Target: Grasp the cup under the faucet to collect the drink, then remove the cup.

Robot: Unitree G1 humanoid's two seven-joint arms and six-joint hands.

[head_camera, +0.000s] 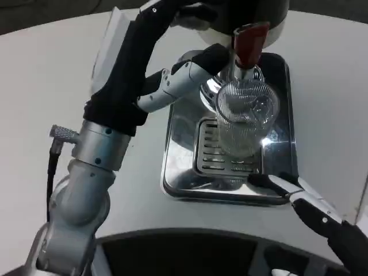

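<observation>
A clear ribbed cup (244,118) stands upright on the grate of the shiny metal drip tray (177,172), right under the red faucet handle (250,43) of the dark drink dispenser (270,14). My left hand (135,69) is raised beside the dispenser, left of the cup. Its fingers are spread: one reaches to the dispenser's base by the faucet, another lies higher against the dispenser body. It holds nothing and is apart from the cup. My right hand (319,213) lies low at the front right, fingers stretched out to the tray's front edge, nothing in it.
The white table (52,86) spreads to the left and right (333,103) of the tray. The table's dark front edge runs along the bottom of the picture. My left forearm (86,184) rises steeply at the left.
</observation>
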